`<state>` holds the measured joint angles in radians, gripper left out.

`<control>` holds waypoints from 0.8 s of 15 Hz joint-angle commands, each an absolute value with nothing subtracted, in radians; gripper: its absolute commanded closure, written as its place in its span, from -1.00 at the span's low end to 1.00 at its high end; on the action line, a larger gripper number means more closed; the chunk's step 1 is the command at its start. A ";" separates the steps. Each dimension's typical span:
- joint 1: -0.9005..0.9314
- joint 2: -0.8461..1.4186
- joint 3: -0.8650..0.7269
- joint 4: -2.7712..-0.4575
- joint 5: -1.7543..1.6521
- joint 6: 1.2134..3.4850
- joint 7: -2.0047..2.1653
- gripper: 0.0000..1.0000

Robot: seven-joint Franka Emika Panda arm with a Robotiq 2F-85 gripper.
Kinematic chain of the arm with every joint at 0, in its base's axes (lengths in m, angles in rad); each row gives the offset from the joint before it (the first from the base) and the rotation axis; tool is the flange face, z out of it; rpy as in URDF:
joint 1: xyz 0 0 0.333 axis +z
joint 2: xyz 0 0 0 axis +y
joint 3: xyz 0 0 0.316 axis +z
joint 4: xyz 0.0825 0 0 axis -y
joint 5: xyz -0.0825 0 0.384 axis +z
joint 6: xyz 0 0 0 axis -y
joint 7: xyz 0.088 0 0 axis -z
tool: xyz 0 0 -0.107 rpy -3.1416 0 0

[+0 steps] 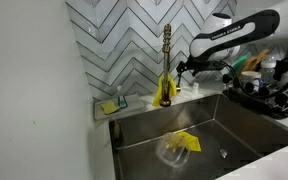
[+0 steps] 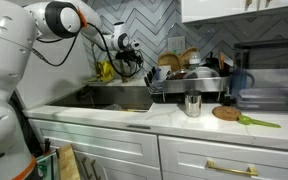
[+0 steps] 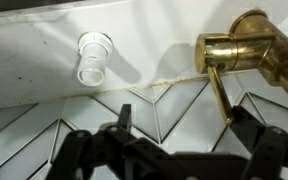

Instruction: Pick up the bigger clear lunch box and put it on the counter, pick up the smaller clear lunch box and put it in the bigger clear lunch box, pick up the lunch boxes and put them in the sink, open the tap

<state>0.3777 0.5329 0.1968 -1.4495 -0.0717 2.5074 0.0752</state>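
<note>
Gripper (image 3: 179, 112) near slim brass-gold tap (image 3: 234, 48)

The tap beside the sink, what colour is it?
The tap is shiny brass-gold, clearest in the wrist view.

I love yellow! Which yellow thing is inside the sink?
The crumpled yellow piece on the sink floor; the other two sit up on the counter, one by the tap.
</note>
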 commanded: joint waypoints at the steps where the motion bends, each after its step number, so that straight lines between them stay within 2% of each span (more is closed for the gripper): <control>1: 0.391 0.542 0.167 -1.439 -0.104 2.505 0.091 -1.00; 12: 0.389 0.532 0.142 -1.454 -0.110 2.503 0.115 -1.00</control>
